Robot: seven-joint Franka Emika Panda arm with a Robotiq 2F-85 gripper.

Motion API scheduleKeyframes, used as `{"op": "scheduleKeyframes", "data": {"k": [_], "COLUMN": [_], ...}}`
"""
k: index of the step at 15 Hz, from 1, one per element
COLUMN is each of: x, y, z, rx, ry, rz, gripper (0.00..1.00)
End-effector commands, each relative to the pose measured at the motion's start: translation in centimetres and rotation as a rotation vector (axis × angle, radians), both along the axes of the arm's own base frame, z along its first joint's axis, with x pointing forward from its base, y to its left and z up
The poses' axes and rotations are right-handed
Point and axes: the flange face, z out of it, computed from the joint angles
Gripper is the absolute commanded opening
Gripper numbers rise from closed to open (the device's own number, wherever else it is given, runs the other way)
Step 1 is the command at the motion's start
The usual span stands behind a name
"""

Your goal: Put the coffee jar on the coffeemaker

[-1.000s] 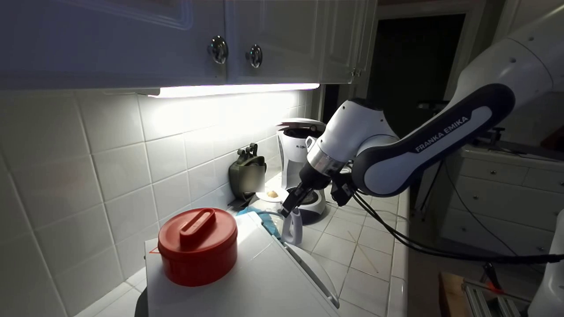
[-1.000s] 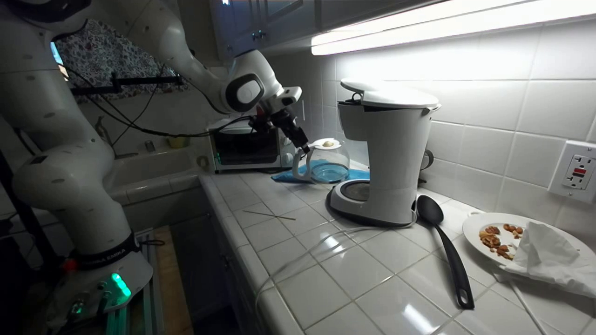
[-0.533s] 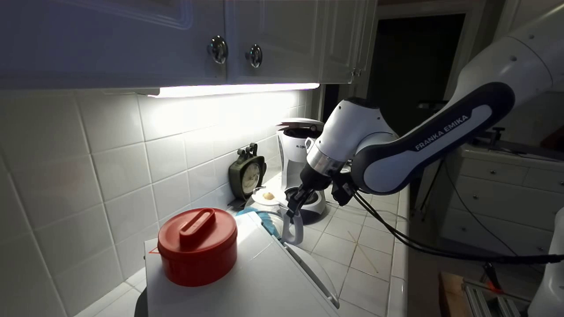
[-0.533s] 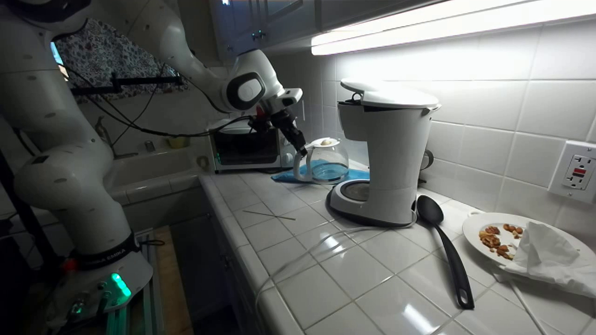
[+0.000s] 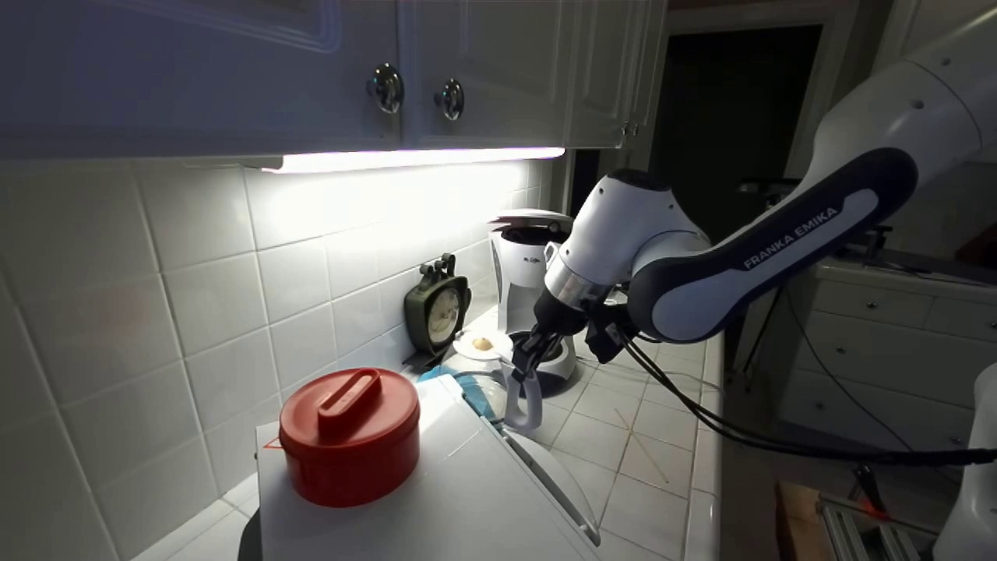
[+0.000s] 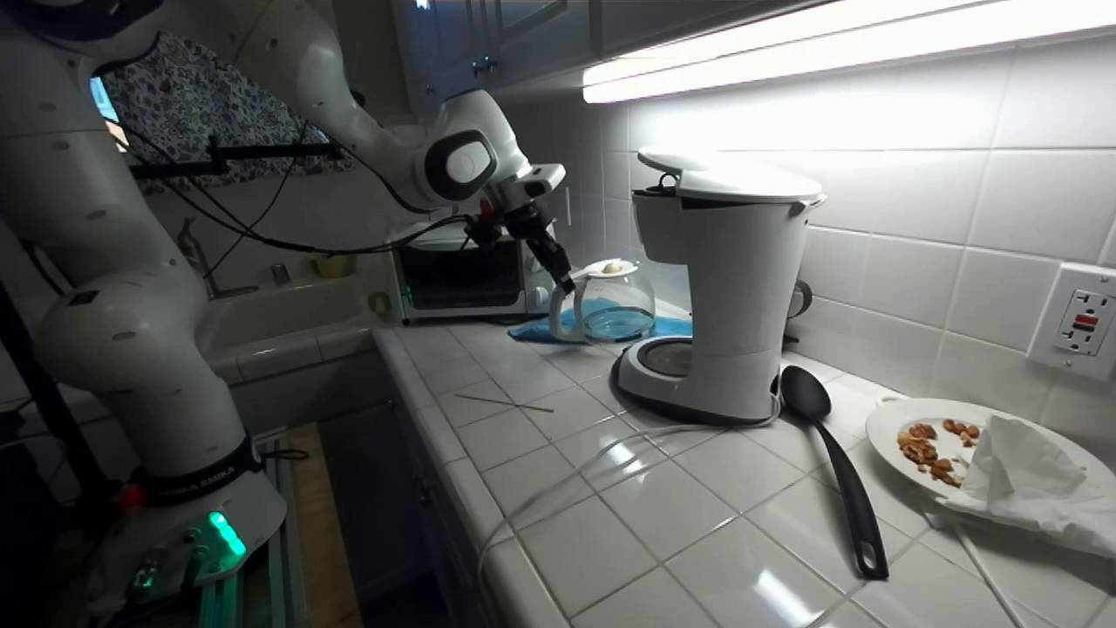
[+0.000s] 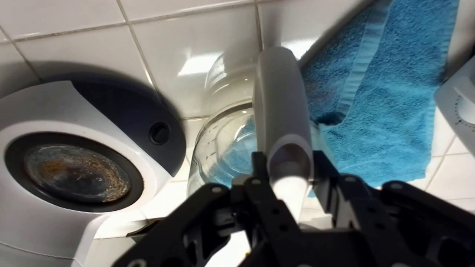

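The coffee jar (image 6: 621, 305) is a clear glass carafe with a white lid and a pale handle (image 7: 282, 100). It stands beside and partly over a blue towel; whether its bottom touches the counter I cannot tell. My gripper (image 7: 288, 161) is shut on the upper part of that handle, one black finger against each side. In both exterior views the gripper (image 6: 567, 284) reaches down to the handle from above. The white coffeemaker (image 6: 741, 296) stands upright close by, lid raised. Its round dark warming plate (image 7: 76, 172) lies bare, left of the jar in the wrist view.
A blue towel (image 7: 389, 122) lies under and beside the jar. The white toaster oven (image 6: 462, 275) carries a red lidded pot (image 5: 350, 444). A green clock (image 5: 440, 312) leans on the wall. A black spoon (image 6: 837, 480), a plate of nuts (image 6: 902, 449) and a cord (image 6: 575, 475) lie around the coffeemaker.
The gripper has lowered slightly onto the handle and its jaws have come together on it. The coffee jar has shifted a little with it. The coffeemaker has stayed put.
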Motion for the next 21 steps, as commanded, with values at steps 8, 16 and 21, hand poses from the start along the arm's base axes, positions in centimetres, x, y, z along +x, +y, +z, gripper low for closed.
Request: {"op": "scheduleKeyframes", "data": {"k": [8,16,21], "x": [-2.3,-3.0,-3.1], "y": [-2.7,-3.8,-3.0], "z": [6.5,6.6,6.7], "rx": [-0.063,-0.143,-0.165], "ry": [-0.077,-0.083,-0.090], "rz": [-0.180,-0.294,-0.317], "gripper": [0.10,0.10,0.10]}}
